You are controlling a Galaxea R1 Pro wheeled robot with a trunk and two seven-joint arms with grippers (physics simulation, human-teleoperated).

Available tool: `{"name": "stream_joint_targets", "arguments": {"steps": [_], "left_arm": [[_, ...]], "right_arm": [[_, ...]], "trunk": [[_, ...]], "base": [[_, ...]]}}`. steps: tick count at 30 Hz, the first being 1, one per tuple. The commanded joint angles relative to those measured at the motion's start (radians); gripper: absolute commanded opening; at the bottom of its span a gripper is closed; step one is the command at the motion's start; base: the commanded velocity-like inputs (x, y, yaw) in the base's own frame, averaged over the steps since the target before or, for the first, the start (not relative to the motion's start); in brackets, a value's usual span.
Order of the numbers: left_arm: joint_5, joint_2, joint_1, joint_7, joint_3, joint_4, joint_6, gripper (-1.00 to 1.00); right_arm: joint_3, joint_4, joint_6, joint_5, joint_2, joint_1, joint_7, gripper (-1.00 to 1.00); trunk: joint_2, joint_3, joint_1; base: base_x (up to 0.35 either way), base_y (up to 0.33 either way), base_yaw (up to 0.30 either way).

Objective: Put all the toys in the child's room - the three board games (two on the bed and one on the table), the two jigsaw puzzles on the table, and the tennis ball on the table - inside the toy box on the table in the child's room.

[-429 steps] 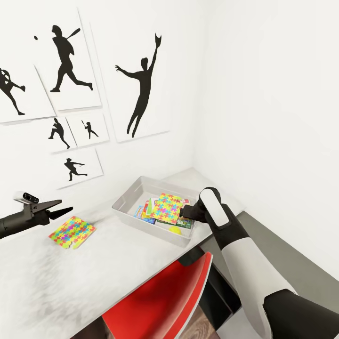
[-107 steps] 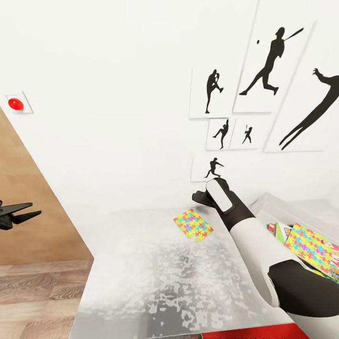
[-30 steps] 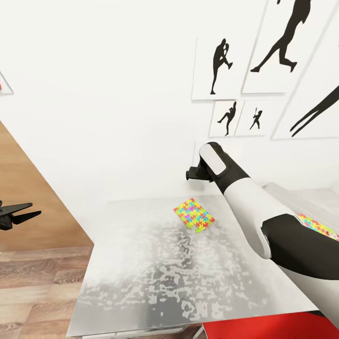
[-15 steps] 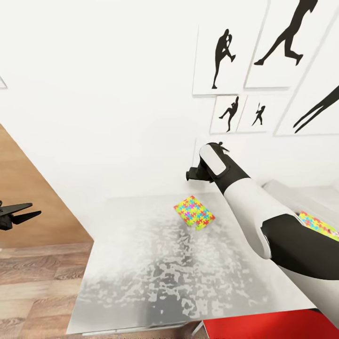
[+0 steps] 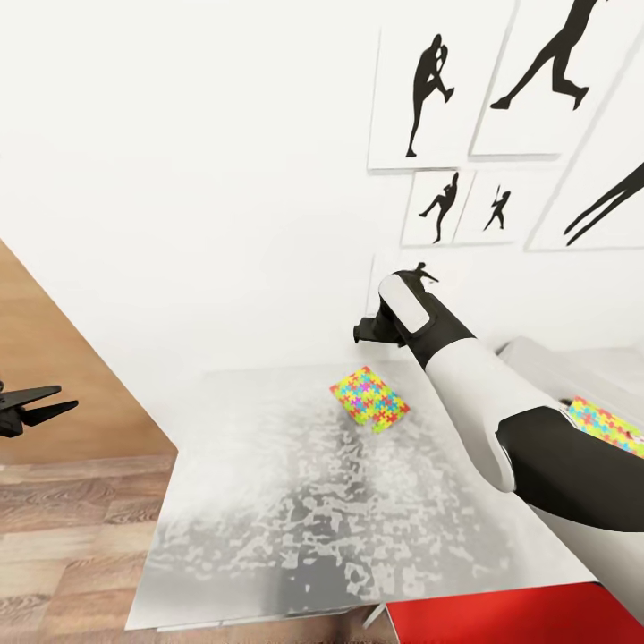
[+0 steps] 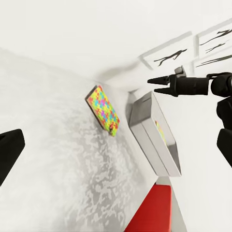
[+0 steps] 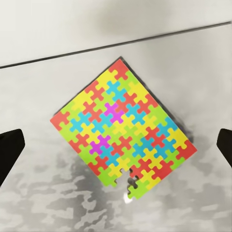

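The left gripper (image 5: 54, 402) hangs over the wood floor (image 5: 63, 528), well apart from the table (image 5: 268, 537), with its fingers spread wide and nothing in them. The right gripper (image 6: 153, 81) floats right above the jigsaw puzzle (image 5: 369, 399), not touching it. Its fingers (image 7: 9, 150) are spread wide (one on each side of the puzzle). The puzzle lies flat near the wall. Just past it sits the toy box (image 6: 145, 133), with another puzzle (image 5: 608, 427) inside.
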Motion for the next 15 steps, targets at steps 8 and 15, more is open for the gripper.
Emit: {"name": "stream_joint_targets", "arguments": {"steps": [8, 15], "left_arm": [[0.000, 0.001, -0.001, -0.004, -0.001, 0.015, 0.010, 1.00], [0.000, 0.001, -0.001, -0.004, -0.001, 0.018, 0.009, 1.00]], "right_arm": [[0.005, -0.002, 0.002, -0.011, -0.001, -0.001, -0.010, 1.00], [0.006, -0.003, 0.002, -0.011, -0.001, -0.001, -0.010, 1.00]], "trunk": [[-0.002, -0.015, 0.001], [-0.002, -0.026, 0.001]], "base": [[0.000, 0.000, 0.000], [0.000, 0.000, 0.000]]}}
